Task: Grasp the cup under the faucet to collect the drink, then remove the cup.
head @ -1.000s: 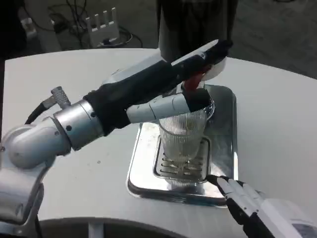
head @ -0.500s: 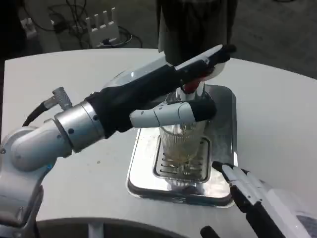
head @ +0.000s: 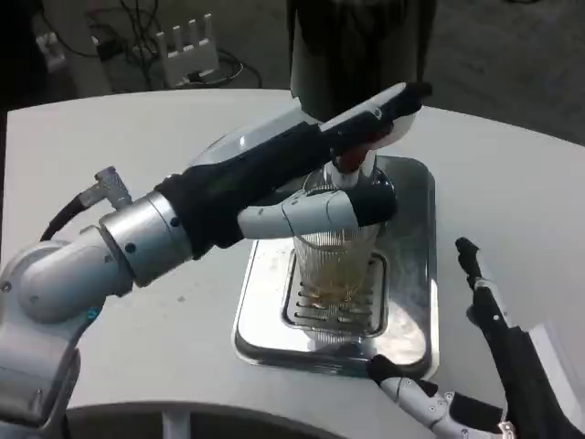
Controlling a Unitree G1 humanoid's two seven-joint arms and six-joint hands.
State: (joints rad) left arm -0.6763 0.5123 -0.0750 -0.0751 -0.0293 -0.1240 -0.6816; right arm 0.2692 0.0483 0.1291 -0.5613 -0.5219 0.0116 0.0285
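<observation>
The cup (head: 336, 265), a clear ribbed one, stands upright on the grate of the steel tray (head: 409, 274), which lies toward the far middle of the tabletop (head: 512, 201), just in front of the dark dispenser (head: 361, 46). The left hand (head: 338, 174) reaches across from the near left edge: one finger hangs in the air above the cup, and the upper fingers rest up at the faucet (head: 352, 163), on or beside its red lever; whether they press it I cannot tell. So this hand is spread at the faucet rather than on the cup.

A shallow amber layer shows at the cup's bottom, so collecting seems to be under way but far from done. The cup sits under the faucet, not yet lifted away.

The right hand (head: 475, 366) is at the near right edge, by the tray's near right corner, fingers apart and holding nothing.

Left to do, by my reading: let the cup fill, stop the flow, then take the cup out.
</observation>
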